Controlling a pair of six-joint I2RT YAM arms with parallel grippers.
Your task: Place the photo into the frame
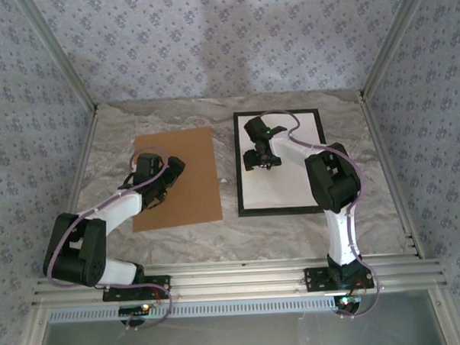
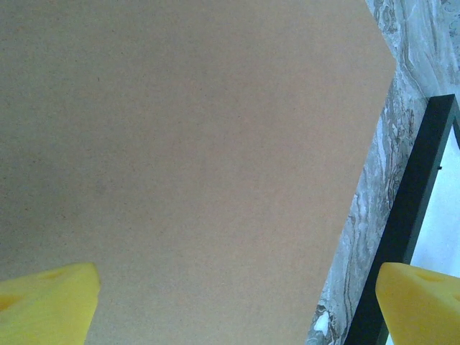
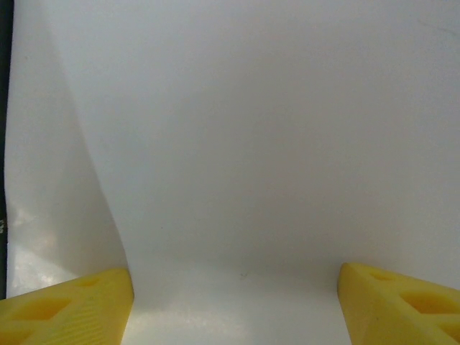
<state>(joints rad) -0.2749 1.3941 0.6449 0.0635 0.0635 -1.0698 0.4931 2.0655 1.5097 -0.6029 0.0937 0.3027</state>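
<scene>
Right gripper [image 3: 234,282]: yellow fingers [image 3: 79,305] being held spread wide, nothing being pinched. Being pointed down at rectangular paper photo [image 1: 286,187], plain white side showing; contact cannot be told.

Photo being contained flat inside thin black rectangular frame [image 1: 238,166] on right half of grey marbled table top [image 1: 233,233]. In right wrist view, glossy strip being left bare between sheet edge and frame rail.

Left gripper [image 2: 237,295]: fingers being held spread wide, empty, over plain brown rectangular backing board [image 2: 187,144]. Board lying left of frame, apart from it.
</scene>
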